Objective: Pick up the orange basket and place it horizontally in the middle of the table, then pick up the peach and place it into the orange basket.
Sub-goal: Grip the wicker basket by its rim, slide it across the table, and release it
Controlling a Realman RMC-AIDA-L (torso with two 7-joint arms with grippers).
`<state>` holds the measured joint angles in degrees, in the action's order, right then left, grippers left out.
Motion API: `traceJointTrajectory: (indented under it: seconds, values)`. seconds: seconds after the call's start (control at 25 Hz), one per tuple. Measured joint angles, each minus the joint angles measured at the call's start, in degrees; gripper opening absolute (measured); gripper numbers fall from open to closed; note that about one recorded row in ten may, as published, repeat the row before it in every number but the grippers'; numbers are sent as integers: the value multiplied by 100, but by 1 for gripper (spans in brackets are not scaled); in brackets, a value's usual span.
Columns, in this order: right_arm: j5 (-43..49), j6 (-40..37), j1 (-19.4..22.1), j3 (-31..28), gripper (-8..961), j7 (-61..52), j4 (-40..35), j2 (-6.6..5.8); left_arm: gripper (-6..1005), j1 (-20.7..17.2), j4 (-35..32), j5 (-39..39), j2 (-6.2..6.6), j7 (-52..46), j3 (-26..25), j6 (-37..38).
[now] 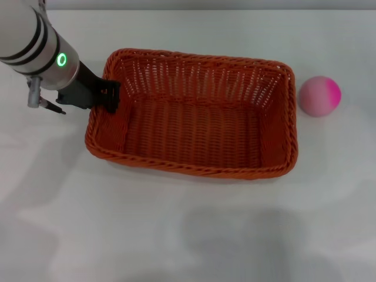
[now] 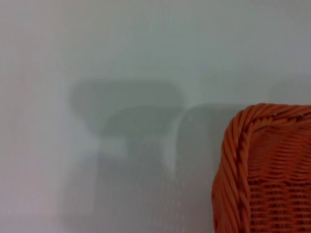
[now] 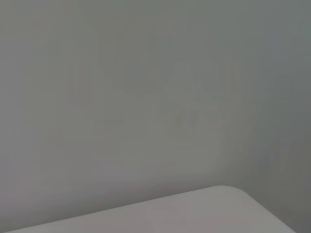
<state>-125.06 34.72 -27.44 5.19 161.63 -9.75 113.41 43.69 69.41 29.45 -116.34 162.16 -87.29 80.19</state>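
Note:
The orange basket point(image 1: 194, 170) lies lengthwise across the middle of the white table point(image 1: 176, 235), empty inside. My left gripper point(image 1: 110, 95) sits at the basket's left short rim, its black tip over the braided edge. The left wrist view shows one rounded corner of the basket point(image 2: 243, 160) and bare table beside it. The pink peach point(image 1: 320, 96) rests on the table just off the basket's far right corner, a small gap from the rim. My right arm does not show in the head view.
The left arm's grey forearm with a green ring light point(image 1: 61, 59) reaches in from the upper left. The right wrist view holds only a grey wall and a rounded table corner point(image 3: 194, 213).

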Motion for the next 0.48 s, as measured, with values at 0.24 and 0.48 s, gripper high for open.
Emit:
traceJointTrajectory:
  seconds: [0.24, 0.48]
  values:
    - [0, 0, -16, 0, 853, 0, 0, 6, 261, 5, -26, 0, -24, 0, 2, 19]
    - [0, 0, -16, 5, 853, 0, 0, 15, 381, 18, -9, 6, -95, 0, -20, 142]
